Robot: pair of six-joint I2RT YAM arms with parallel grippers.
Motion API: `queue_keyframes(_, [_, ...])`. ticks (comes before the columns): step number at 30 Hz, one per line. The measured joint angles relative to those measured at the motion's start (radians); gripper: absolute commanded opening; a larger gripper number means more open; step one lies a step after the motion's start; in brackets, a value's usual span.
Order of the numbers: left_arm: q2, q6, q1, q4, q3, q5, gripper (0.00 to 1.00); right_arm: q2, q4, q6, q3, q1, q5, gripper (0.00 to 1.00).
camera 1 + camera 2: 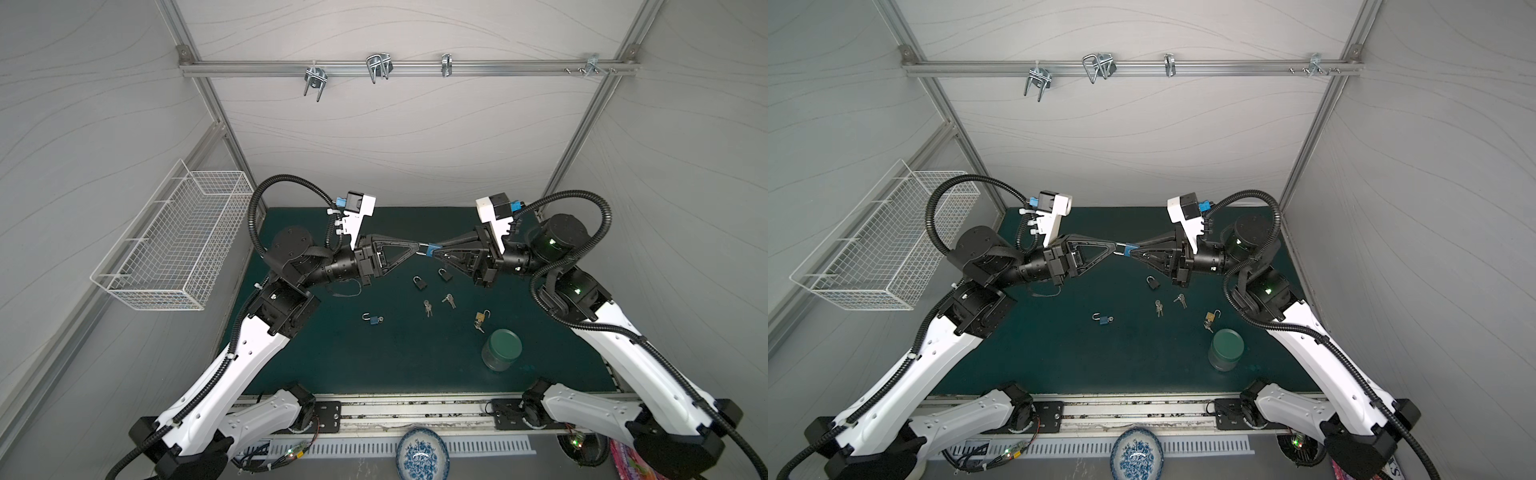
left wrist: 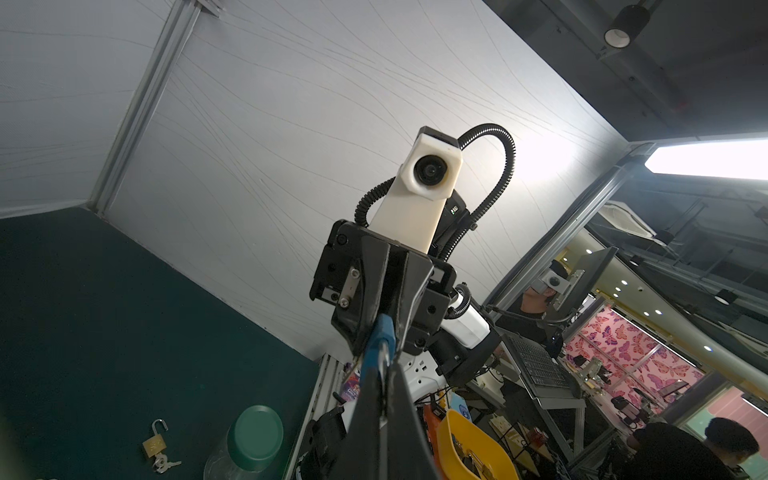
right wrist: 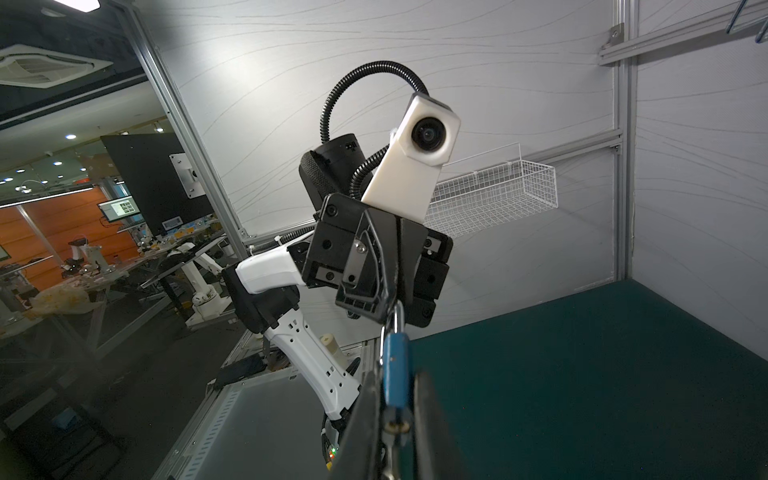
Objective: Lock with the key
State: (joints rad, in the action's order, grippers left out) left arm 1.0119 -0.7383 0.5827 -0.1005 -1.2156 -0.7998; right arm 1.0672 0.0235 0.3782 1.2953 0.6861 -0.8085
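Dark green mat [image 1: 374, 365] covered the table, with gray walls all around. Near the middle of both top views, the two arms met tip to tip. The left gripper [image 1: 417, 248] was closed tight on the silver loop of a blue lock [image 1: 432, 249]. The right gripper [image 1: 437, 251] was pinching the blue body of that lock, up off the mat. Loose keys [image 1: 427, 308] lay on the mat a bit below the middle, near a black lock [image 1: 419, 282].
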Motion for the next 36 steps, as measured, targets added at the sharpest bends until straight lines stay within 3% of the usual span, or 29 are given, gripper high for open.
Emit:
queue_keyframes(10, [0.005, 0.155, 0.000, 0.119, -0.075, 0.022, 0.00, 0.090, -0.122, 0.227, 0.162, -0.034, -0.095, 0.00])
queue_keyframes(27, [0.005, 0.106, 0.006, 0.134, -0.060, 0.014, 0.00, 0.065, -0.131, 0.104, 0.111, -0.034, -0.095, 0.00])
queue_keyframes(36, [0.006, 0.103, 0.035, 0.104, -0.053, 0.039, 0.00, 0.061, -0.115, 0.175, 0.112, -0.029, -0.099, 0.00])
